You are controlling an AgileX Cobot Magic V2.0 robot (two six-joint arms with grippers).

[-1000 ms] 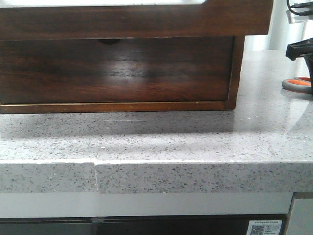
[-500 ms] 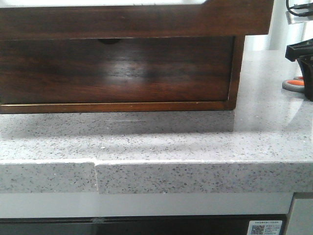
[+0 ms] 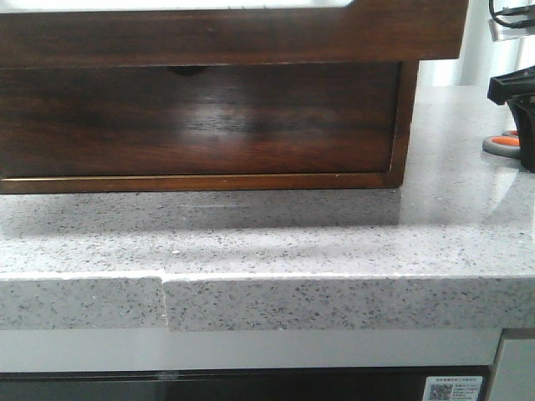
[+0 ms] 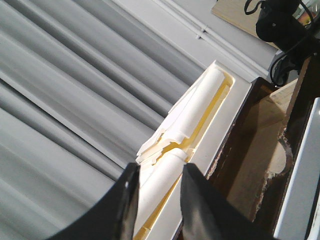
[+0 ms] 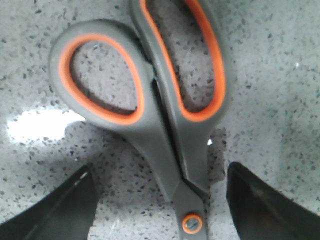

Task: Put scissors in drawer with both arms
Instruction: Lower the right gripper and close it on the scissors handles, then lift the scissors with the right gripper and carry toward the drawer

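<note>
We see the scissors (image 5: pixel 170 125) lying centre frame, light, rigid, likely slick-handled; our right gripper (image 5: pixel 160 200) straddles the pivot, jaws apart, the best grip there

My right claw (image 5: pixel 160 200) has black fingers. The scissors (image 5: pixel 165 135) are grey with orange inside the loops and an orange pivot. Speckled grey-white countertop (image 3: pixel 334 242). Glossy dark reddish-brown cabinet (image 3: pixel 201 117) on the right in my left wrist view; drawer (image 4: pixel 250 145) whitish-tan inside.
</note>
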